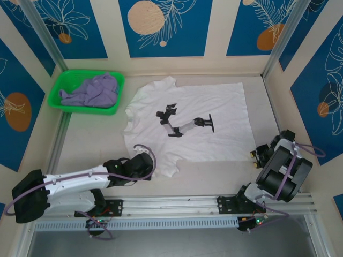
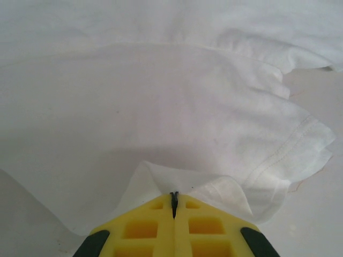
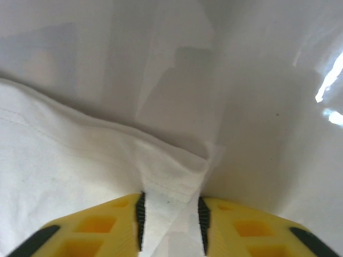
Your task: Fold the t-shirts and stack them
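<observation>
T-shirts: 2. That is 1 white t-shirt (image 1: 214, 107) carrying 1 dark chest print (image 1: 185, 126), and 1 lavender t-shirt (image 1: 94, 91). Baskets: 1 green basket (image 1: 80, 109), 1 shirt inside it. Shirts lying on the counter (image 1: 91, 144) outside the basket: 1. Counters: 1. Robot arms: 2, left arm (image 1: 69, 184) and right arm (image 1: 284, 174). Hands: 2, left hand (image 2: 174, 199) and right hand (image 3: 171, 209). Yellow fingers (image 2: 144, 229): 2 per hand, 4 total. Hands pinching white cloth: 1 of 2.
</observation>
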